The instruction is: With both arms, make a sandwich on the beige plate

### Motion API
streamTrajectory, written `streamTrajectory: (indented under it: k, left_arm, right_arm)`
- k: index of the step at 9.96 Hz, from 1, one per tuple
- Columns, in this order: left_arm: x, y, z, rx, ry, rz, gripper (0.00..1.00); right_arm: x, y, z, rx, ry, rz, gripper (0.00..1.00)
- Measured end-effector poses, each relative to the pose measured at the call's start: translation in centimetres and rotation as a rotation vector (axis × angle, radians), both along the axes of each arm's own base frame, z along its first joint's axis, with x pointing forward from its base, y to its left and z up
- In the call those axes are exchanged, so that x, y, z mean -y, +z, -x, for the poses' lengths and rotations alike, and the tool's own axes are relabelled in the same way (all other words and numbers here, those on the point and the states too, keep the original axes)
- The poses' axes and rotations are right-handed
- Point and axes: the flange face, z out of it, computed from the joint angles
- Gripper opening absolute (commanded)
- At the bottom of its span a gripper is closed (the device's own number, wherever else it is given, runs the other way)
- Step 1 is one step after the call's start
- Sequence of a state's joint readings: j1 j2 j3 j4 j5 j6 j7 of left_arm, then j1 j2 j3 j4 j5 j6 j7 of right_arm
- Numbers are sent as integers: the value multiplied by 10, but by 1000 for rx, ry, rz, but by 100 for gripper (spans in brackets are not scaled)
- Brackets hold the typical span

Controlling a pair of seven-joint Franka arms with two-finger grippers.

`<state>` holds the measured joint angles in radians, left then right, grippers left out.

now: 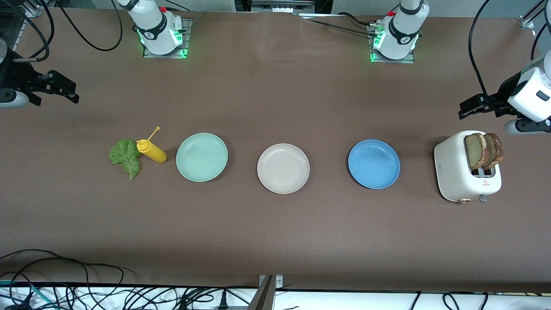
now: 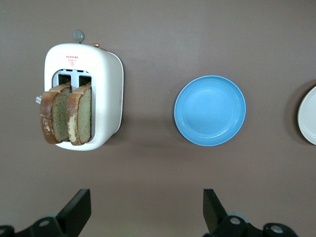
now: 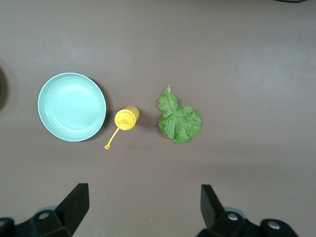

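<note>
The beige plate lies empty at the table's middle; its edge shows in the left wrist view. Two brown-crusted bread slices stand in the white toaster at the left arm's end, also in the left wrist view. The green lettuce leaf lies flat at the right arm's end, also in the right wrist view. My left gripper is open and empty over bare table beside the toaster. My right gripper is open and empty over bare table beside the lettuce.
A yellow squeeze bottle lies between the lettuce and a mint-green plate. A blue plate lies between the beige plate and the toaster. Cables run along the table's near edge.
</note>
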<state>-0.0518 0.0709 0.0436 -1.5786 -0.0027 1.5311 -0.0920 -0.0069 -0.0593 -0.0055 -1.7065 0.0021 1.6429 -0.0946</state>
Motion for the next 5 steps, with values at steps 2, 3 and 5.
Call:
streamTrajectory:
  k: [2,3,5]
  left_arm:
    - [0,-1,0,-1,0,0,100]
    - [0,-1,0,-1,0,0,100]
    - [0,-1,0,-1,0,0,100]
  right_arm:
    - [0,0,0,0,0,0,100]
    - [0,0,0,0,0,0,100]
    - [0,0,0,0,0,0,100]
